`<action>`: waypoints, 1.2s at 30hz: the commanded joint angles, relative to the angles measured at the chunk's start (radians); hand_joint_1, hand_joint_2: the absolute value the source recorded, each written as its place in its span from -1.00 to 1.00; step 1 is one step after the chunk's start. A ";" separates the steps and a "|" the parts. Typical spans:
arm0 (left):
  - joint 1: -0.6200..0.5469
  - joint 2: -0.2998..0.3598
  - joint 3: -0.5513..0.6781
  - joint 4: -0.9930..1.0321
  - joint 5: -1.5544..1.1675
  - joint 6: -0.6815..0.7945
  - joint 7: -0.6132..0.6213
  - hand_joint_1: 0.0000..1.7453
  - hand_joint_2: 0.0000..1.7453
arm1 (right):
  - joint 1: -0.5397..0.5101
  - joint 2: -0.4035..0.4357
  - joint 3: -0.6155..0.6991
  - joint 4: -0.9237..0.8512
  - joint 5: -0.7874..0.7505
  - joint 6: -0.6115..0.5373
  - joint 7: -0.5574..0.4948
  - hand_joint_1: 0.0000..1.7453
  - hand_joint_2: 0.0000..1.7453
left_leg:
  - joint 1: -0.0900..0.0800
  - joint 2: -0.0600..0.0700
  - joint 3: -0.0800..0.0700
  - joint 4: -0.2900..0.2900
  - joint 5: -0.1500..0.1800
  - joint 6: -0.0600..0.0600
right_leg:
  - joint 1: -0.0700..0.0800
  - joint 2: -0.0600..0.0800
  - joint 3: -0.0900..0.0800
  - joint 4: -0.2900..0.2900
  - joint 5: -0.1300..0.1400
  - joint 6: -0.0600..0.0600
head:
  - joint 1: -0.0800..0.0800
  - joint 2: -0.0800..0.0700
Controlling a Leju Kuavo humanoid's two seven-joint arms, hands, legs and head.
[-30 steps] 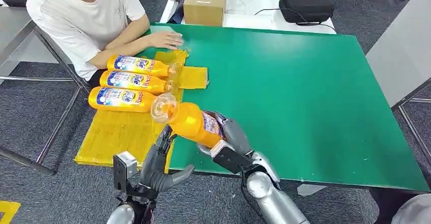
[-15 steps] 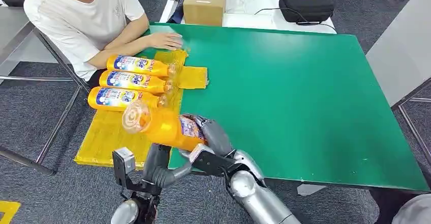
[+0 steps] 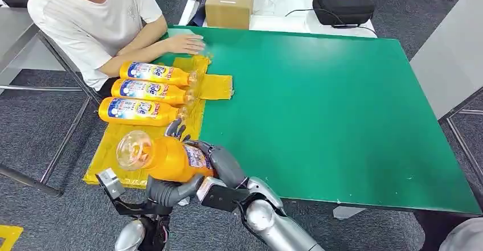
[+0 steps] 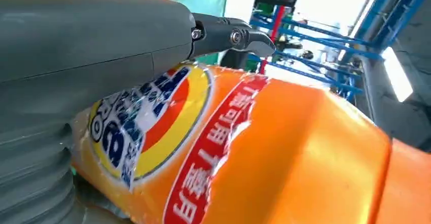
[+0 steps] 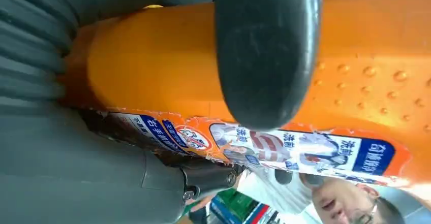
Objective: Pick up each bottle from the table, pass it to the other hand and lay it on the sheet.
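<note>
A green table [image 3: 330, 108] fills the middle and right of the head view, standing on grey carpet [image 3: 34, 131]. Along its left edge lies a yellow sheet [image 3: 122, 148], part on the table and part hanging past the edge, at centre left of the frame. Three orange bottles [image 3: 149, 90] lie side by side on the sheet, caps pointing right. A person in a white shirt [image 3: 91, 17] sits at upper left, one hand [image 3: 185, 44] flat on the table's far corner. Behind the table, at the top of the frame, a cardboard box [image 3: 229, 5] and a black case [image 3: 343, 5] rest on a white surface.

At lower centre left, a fourth orange bottle [image 3: 165, 157] is held in the air over the sheet's near end, clear cap toward the left. The right hand [image 3: 219, 165] wraps around its labelled base. The left hand [image 3: 168, 188] cups the bottle's body from below, thumb and fingers held open. In the wrist views both hands press against the bottle's orange plastic and label.
</note>
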 commanded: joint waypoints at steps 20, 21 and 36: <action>-0.056 -0.023 0.068 0.051 0.075 -0.020 0.054 1.00 1.00 | 0.046 -0.012 0.028 -0.052 -0.041 -0.007 -0.010 -1.00 -1.00 | 0.001 -0.001 0.005 0.000 -0.002 -0.002 | 0.001 -0.001 0.005 -0.001 -0.002 -0.002 | 0.000 0.000; -0.050 -0.021 0.077 0.037 0.079 -0.016 0.055 1.00 1.00 | 0.073 -0.024 0.023 -0.079 -0.028 -0.042 -0.022 -1.00 -1.00 | 0.001 -0.002 0.004 0.000 -0.001 -0.001 | 0.001 -0.002 0.005 -0.001 -0.002 -0.002 | 0.000 0.000; -0.151 0.095 0.131 0.101 -0.510 0.485 0.141 1.00 1.00 | 0.209 -0.064 0.011 -0.175 0.098 -0.230 -0.048 -1.00 -1.00 | 0.001 -0.001 0.004 -0.002 -0.001 -0.002 | 0.001 -0.001 0.004 -0.001 -0.001 -0.002 | 0.000 0.000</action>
